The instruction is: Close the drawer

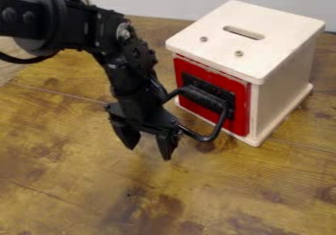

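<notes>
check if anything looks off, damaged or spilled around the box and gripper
Nothing is clearly spilled or broken. The cream box stands upright, and the red drawer front looks intact. The wooden surface has small dark marks, which could be stains or just knots in the grain; I can't tell which.

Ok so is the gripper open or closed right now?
Open: the gripper's two fingertips hang apart, with floor showing between them and nothing held.
</notes>
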Tool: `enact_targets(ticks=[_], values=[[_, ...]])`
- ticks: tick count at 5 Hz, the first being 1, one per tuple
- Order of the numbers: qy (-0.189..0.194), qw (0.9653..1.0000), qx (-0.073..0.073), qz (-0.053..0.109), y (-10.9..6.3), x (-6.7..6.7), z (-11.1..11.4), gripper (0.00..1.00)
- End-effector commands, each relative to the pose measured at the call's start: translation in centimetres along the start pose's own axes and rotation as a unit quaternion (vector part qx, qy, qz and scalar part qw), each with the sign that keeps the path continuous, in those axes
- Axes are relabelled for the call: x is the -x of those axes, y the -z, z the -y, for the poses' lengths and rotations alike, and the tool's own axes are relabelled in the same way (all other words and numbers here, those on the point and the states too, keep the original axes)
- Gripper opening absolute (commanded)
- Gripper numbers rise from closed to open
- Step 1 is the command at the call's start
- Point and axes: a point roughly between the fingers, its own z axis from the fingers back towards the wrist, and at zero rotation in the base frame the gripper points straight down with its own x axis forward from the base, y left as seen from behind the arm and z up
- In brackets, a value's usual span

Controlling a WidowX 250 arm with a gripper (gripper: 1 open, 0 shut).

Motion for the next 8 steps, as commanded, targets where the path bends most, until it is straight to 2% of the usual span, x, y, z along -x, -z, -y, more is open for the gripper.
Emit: enact_targets(ticks=[1, 8], values=[[-0.010, 0.9993, -0.002, 0.037, -2.46, -1.10, -0.87, 1.00], [-0.019, 0.9985, -0.006, 0.050, -3.26, -1.40, -1.50, 1.00]])
